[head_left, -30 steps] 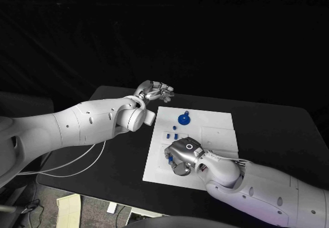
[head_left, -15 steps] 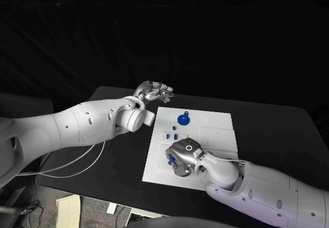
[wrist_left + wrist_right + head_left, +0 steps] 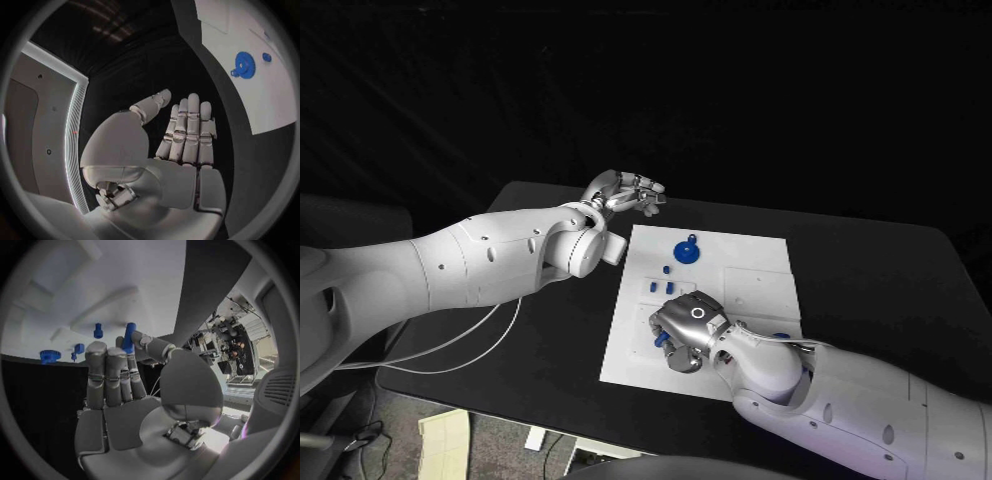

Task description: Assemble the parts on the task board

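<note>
- The black table (image 3: pixel 877 270) bears the white rectangular task board (image 3: pixel 754 290) at its middle; the board's near half lies under the right hand.
- The silver left hand (image 3: pixel 626 190) hovers over the table just beyond the board's far left corner; the wrist view shows its fingers (image 3: pixel 187 130) stretched out flat and side by side, holding nothing.
- The silver right hand (image 3: pixel 687 330) sits low over the board's near left part; it pinches a small blue peg (image 3: pixel 129 337) between thumb and a finger.
- A blue gear-shaped part (image 3: pixel 687 250) lies on the board's far part; small blue pegs (image 3: pixel 658 286) stand between it and the right hand.
</note>
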`<state>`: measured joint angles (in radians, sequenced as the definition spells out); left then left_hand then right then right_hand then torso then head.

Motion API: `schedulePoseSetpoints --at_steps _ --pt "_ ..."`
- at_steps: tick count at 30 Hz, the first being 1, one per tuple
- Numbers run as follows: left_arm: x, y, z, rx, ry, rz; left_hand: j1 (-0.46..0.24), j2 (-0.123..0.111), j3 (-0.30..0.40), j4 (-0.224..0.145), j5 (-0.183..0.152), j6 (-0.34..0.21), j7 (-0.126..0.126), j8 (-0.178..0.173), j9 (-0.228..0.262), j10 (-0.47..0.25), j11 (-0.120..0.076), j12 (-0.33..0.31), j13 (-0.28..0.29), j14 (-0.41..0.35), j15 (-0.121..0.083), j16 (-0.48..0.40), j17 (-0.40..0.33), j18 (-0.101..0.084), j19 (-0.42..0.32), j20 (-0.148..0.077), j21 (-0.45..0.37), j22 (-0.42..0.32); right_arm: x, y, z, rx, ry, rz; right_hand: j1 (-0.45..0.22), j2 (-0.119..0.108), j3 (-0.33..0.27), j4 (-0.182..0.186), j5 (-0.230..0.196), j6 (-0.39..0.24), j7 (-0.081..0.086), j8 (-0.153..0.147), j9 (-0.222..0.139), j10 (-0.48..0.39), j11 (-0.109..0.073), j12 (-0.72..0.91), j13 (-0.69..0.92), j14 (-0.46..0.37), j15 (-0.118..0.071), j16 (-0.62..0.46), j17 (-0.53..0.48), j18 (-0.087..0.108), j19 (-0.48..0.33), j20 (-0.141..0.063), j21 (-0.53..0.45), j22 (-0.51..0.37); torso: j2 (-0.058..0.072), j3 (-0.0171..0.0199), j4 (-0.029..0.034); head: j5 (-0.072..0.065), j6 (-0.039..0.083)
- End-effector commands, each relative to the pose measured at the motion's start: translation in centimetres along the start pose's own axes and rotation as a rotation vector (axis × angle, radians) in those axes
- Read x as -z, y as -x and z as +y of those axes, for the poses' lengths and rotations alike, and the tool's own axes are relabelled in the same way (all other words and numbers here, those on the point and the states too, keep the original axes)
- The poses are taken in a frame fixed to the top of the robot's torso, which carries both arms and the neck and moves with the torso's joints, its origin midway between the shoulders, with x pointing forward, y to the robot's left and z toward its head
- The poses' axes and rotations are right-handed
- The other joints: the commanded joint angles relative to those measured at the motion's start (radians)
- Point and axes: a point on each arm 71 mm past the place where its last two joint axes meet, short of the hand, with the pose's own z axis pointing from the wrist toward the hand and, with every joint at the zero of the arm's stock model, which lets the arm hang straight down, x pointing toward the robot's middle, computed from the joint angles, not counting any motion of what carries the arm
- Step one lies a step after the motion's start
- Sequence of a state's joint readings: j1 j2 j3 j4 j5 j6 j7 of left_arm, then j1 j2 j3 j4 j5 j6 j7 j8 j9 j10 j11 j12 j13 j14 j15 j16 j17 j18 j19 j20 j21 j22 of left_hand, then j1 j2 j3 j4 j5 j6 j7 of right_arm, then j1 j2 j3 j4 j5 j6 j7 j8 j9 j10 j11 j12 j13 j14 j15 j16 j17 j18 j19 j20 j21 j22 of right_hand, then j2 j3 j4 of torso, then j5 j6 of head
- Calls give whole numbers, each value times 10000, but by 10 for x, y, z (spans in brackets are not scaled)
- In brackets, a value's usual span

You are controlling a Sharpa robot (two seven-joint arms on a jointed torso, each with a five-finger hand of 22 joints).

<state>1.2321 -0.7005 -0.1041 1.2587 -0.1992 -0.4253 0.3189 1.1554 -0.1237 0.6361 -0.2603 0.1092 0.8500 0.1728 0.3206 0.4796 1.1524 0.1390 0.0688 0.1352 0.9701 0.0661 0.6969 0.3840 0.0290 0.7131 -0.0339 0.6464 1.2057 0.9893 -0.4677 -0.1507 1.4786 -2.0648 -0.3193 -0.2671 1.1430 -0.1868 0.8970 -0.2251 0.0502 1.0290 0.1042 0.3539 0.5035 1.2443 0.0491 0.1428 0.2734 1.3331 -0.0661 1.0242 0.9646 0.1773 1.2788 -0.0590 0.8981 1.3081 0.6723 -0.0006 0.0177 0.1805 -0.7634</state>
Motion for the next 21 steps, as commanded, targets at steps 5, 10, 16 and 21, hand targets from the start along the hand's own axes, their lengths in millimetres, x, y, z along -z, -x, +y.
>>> schedulePoseSetpoints --at_steps 5,10,16,21 --pt "0 -2 -2 12 -166 139 38 64 -57 -13 -36 -41 -39 50 -17 2 10 53 -16 86 -2 -52 17 111 46 4 -41 15 3 -2 4 163 95 54 35 2 13 -41 -13 91 18 51 23 517 -52 63 26 -81 -22 63 -11 845 15 -61 58 190 -2 -3 -2 14 -11" --pt "0 -1 -2 7 -165 128 34 64 -60 -10 -39 -43 -38 50 -19 3 10 54 -17 87 -1 -57 23 110 46 5 -45 17 4 -1 7 255 192 97 22 -21 25 -27 -13 113 10 61 31 558 -65 81 47 -80 -33 70 -15 845 19 -62 67 189 -4 0 -4 21 -16" --pt "0 -1 -2 12 -161 141 33 64 -62 -8 -41 -46 -38 50 -21 2 10 54 -17 87 -1 -62 28 110 46 5 -48 19 4 0 11 520 287 231 9 -120 109 43 -10 170 -14 87 61 658 -105 135 125 -83 -72 85 -27 845 14 -63 82 185 -4 -5 -12 22 -27" --pt "0 -1 -2 16 -142 151 28 65 -65 -4 -43 -49 -36 50 -23 1 11 53 -18 87 0 -68 34 109 46 7 -52 21 3 0 12 754 245 317 -29 -206 220 145 11 213 -28 92 77 729 -133 181 211 -81 -97 90 -49 845 11 -49 90 182 -3 -14 -5 23 -44"
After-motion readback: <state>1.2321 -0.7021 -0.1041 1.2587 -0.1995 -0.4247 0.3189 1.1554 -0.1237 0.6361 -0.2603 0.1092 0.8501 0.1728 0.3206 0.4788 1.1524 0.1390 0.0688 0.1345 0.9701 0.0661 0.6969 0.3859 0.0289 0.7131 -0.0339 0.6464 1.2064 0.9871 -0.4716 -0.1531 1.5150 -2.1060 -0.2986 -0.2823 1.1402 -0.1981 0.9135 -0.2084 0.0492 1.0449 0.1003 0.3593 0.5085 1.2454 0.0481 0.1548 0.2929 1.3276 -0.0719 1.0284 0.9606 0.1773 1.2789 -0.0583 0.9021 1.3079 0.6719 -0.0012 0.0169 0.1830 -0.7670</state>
